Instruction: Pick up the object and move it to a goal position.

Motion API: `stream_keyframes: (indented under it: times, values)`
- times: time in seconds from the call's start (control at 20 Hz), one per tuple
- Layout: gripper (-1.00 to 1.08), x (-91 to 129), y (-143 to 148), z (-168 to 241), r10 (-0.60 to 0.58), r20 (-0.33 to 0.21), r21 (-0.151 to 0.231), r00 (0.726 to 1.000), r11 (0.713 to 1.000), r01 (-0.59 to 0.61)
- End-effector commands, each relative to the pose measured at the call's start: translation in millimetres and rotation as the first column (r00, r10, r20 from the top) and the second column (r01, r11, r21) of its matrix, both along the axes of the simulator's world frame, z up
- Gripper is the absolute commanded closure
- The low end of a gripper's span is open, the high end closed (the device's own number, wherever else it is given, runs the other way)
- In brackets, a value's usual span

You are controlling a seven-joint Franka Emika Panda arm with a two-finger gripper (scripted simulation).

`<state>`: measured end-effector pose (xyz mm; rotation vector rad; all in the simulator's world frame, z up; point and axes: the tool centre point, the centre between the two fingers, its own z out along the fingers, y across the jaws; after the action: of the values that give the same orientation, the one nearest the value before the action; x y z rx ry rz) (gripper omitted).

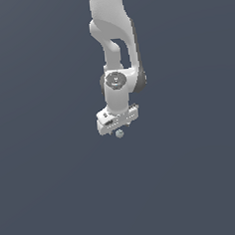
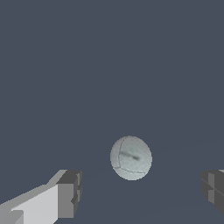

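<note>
I am seeing my claw [image 2: 140, 192] hanging with its fingers [image 2: 69, 194] spread wide apart, the pale grey-green ball [image 2: 131, 158] sitting between them, touching neither, just beneath the claw.

A uniform dark slate-grey background [image 1: 45, 195] fills the whole exterior view, without visible edges, texture or markings. The wrist view shows the same plain grey surface [image 2: 65, 65], unbroken, with only faint tonal shading.
</note>
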<state>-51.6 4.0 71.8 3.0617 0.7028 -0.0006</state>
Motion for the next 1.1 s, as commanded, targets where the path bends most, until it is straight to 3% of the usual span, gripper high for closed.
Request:
stream_keyframes:
  times: [0.0, 0.9, 0.95, 1.05]
  values:
    - [-0.92, 0, 0, 0, 0.000, 0.000, 0.000, 1.000, 1.000, 0.000]
    - [-0.92, -1, 0, -51, 0.005, 0.000, 0.000, 1.000, 1.000, -0.005]
    - [1.08, -1, 0, -51, 0.005, 0.000, 0.000, 1.000, 1.000, -0.005]
    - [1.08, -1, 0, -51, 0.005, 0.000, 0.000, 1.000, 1.000, -0.005]
